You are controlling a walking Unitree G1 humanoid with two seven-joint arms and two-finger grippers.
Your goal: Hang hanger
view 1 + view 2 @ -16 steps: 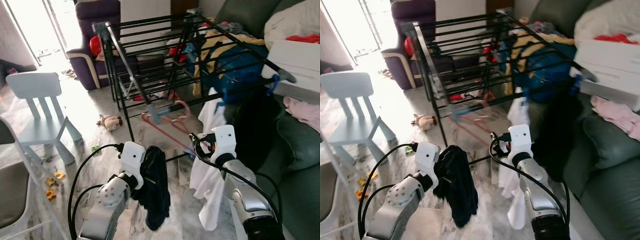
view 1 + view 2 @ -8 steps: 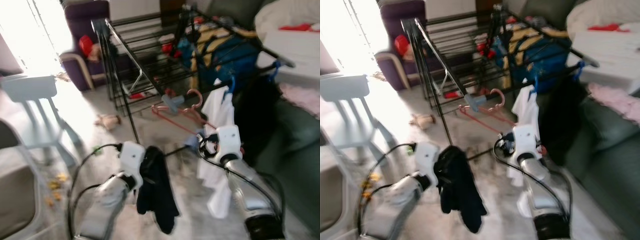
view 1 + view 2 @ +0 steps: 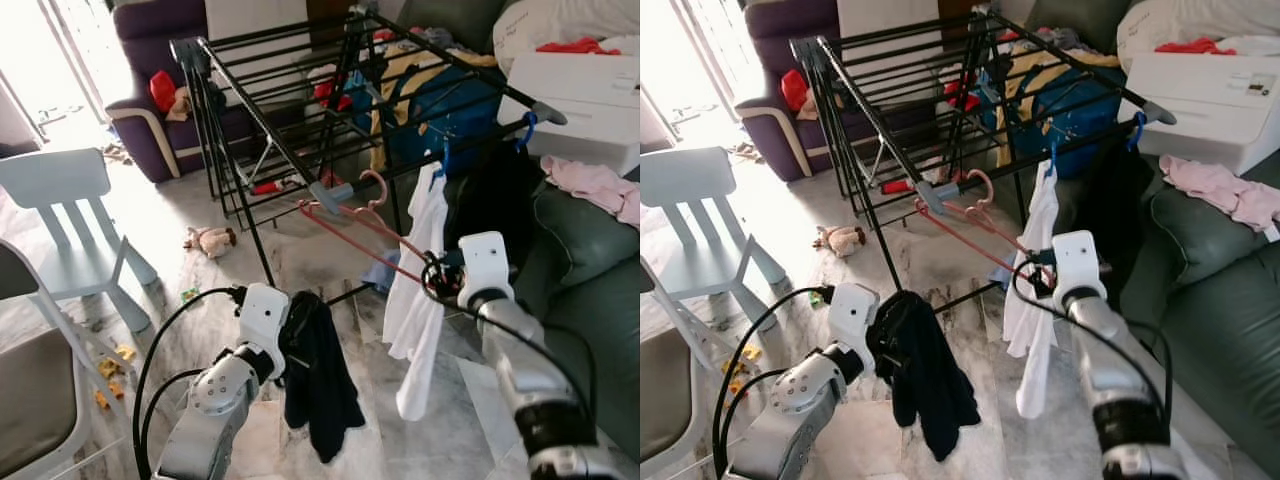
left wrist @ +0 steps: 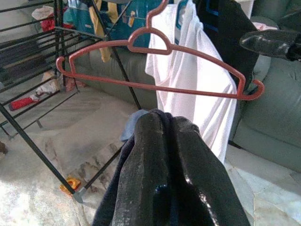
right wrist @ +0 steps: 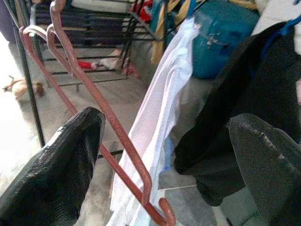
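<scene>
hanging by its hook from a rail of the black metal drying rack (image 3: 300,110), the pink plastic hanger (image 3: 350,215) is seen beside a white shirt (image 3: 420,270). the right gripper (image 5: 155,165) is spread wide around the hanger's lower end, not clamped. the left gripper (image 4: 164,160) is pinched closed on a dark cloth garment (image 3: 318,385).

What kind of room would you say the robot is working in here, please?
Most likely a home living room used for drying laundry: a black drying rack with clothes stands on the marble floor, beside a green sofa, a purple armchair and a child's chair.
</scene>
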